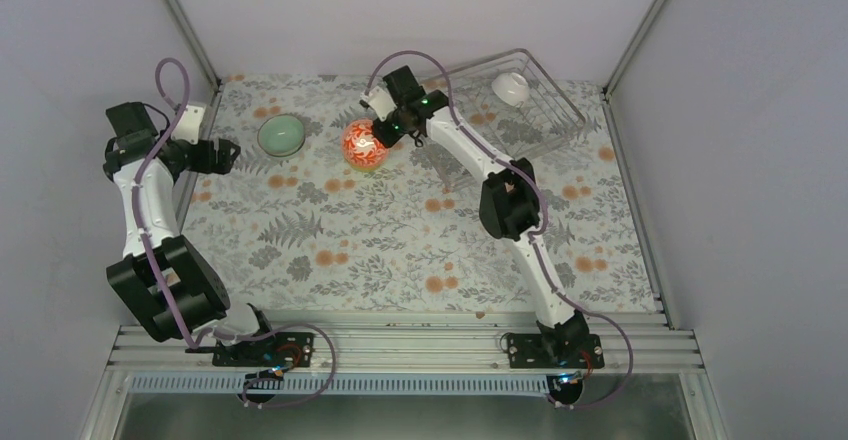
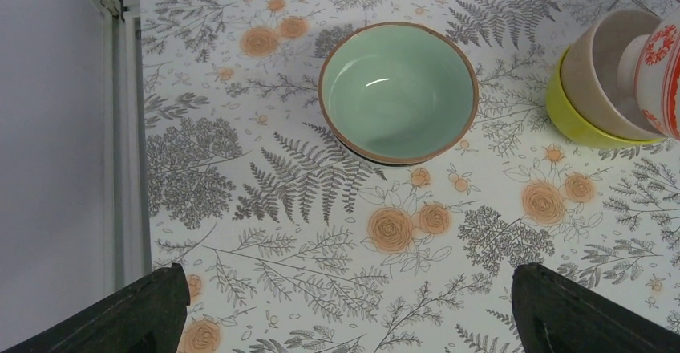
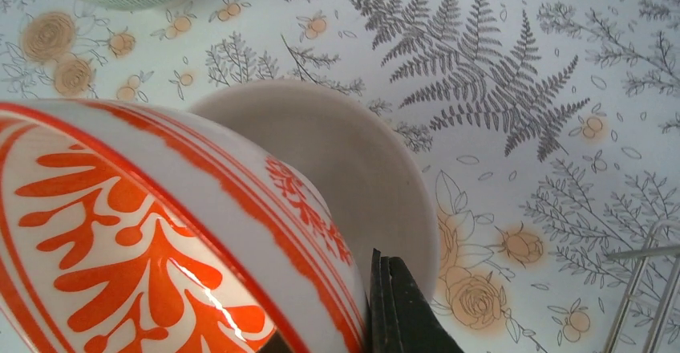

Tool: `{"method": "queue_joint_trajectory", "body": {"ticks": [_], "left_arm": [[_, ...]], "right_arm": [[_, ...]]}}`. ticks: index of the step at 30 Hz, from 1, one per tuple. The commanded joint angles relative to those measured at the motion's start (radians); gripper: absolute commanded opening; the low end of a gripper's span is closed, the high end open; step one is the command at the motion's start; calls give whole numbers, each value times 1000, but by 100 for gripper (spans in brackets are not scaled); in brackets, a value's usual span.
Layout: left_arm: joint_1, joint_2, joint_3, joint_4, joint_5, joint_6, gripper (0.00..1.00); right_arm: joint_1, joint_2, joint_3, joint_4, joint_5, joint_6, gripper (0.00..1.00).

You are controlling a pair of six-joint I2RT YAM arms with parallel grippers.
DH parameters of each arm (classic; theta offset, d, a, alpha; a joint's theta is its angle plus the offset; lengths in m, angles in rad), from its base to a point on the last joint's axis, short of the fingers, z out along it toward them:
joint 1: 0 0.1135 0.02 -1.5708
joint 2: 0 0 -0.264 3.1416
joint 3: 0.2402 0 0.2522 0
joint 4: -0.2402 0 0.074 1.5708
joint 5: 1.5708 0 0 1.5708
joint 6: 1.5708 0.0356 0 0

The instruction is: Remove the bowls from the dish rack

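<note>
Tool on right arm [image 1: 380, 132] pinching rim of red-orange patterned bowl [image 1: 363, 145], holding it tilted over cream bowl [image 2: 609, 76] nesting in yellow-green bowl [image 2: 573, 122] on desk [image 1: 400, 250]. Patterned bowl sitting outside dish rack [image 1: 545, 125], left of it. Left tool [image 2: 345, 321] hovering spread wide, gripping nothing, mint bowl [image 2: 398, 92] sitting upright on desk ahead of it. Rack sitting at far right desk corner, white bowl [image 1: 511, 87] lying inside.

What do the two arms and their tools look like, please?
The left arm and right arm have white links between chunky black joint housings, each trailed by a looping mauve cable. The tool fingers are matte black. A small green light glows near the right wrist.
</note>
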Motion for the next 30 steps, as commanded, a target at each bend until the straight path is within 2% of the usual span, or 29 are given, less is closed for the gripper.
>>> {"method": "queue_joint_trajectory", "body": {"ticks": [1,22,24,30], "left_arm": [[10,-20,-15,30,35,21,100],[13,-32,-52,29,63,25,100],[14,-36,-55,28,65,28,100],[14,-38,-60,29,76,29,100]], "right_arm": [[21,-2,55,52,-31,20,2],[26,34,50,63,19,6,3],[27,34,48,66,26,3,14],[27,26,39,68,34,-4,36]]}}
